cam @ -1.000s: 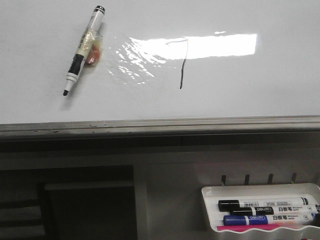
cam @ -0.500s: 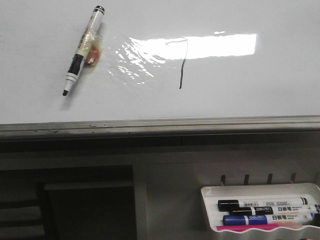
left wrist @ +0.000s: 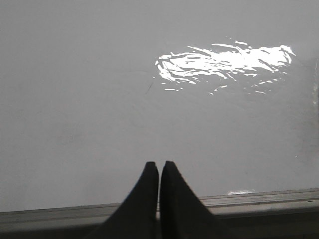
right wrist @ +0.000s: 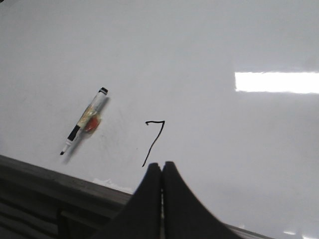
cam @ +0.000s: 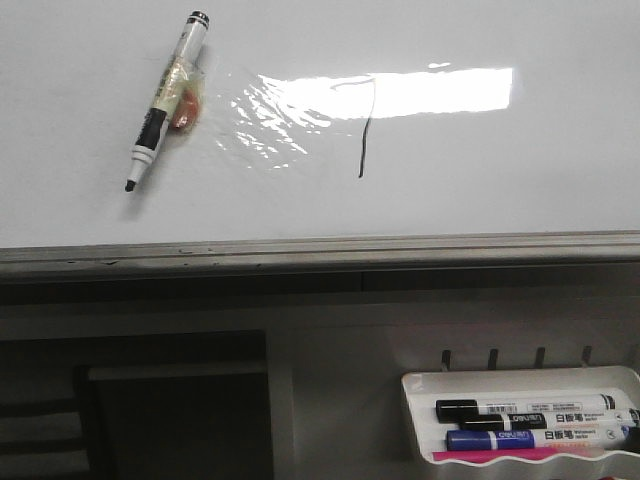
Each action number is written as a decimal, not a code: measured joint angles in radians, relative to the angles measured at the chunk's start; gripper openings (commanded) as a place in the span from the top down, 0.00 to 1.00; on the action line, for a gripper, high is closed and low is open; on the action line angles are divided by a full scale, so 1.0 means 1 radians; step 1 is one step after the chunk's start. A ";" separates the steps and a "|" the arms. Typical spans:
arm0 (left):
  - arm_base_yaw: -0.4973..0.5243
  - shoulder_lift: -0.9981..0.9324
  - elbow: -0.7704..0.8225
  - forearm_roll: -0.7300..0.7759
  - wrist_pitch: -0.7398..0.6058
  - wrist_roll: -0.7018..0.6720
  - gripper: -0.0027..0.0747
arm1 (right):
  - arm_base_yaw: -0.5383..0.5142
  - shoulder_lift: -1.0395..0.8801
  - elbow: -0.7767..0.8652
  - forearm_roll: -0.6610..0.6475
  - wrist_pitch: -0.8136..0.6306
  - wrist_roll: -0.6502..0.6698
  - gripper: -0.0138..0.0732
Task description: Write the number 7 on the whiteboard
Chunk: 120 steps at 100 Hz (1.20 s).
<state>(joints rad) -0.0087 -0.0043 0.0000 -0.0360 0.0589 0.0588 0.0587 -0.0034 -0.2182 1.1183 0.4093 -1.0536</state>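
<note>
The whiteboard (cam: 80, 60) fills the upper front view, with a grey metal edge strip (cam: 300, 252) and a wrinkled shiny patch (cam: 265, 120). A black number 7 (cam: 365, 130) is drawn on it; it also shows in the right wrist view (right wrist: 153, 142). An uncapped black marker (cam: 165, 98) is taped to the board left of the 7, also seen in the right wrist view (right wrist: 84, 119). My left gripper (left wrist: 159, 165) is shut and empty over the board's edge. My right gripper (right wrist: 161, 165) is shut and empty, just below the 7's foot. Neither gripper shows in the front view.
A small white tray (cam: 420, 385) hangs below the board at the lower right and holds two black markers (cam: 520, 410) and a blue one (cam: 530, 438). A dark opening (cam: 150, 410) lies under the board at the lower left.
</note>
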 measured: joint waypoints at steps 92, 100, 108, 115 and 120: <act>0.000 0.000 0.000 0.000 0.004 0.000 0.99 | 0.000 -0.007 0.228 -1.153 -0.305 0.907 0.92; 0.000 0.000 0.000 0.000 0.004 0.000 0.99 | 0.000 -0.007 0.228 -1.155 -0.305 0.908 0.92; 0.000 0.000 0.000 0.000 0.004 0.000 0.99 | 0.000 -0.007 0.228 -1.155 -0.306 0.910 0.92; 0.000 0.000 0.000 0.000 0.004 0.000 0.99 | 0.000 -0.007 0.228 -1.155 -0.306 0.910 0.92; 0.000 0.000 0.000 0.000 0.004 0.000 0.99 | 0.000 -0.007 0.228 -1.155 -0.306 0.910 0.92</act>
<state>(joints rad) -0.0087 -0.0043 0.0000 -0.0360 0.0625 0.0588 0.0587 -0.0107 0.0103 -0.0368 0.1029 -0.1440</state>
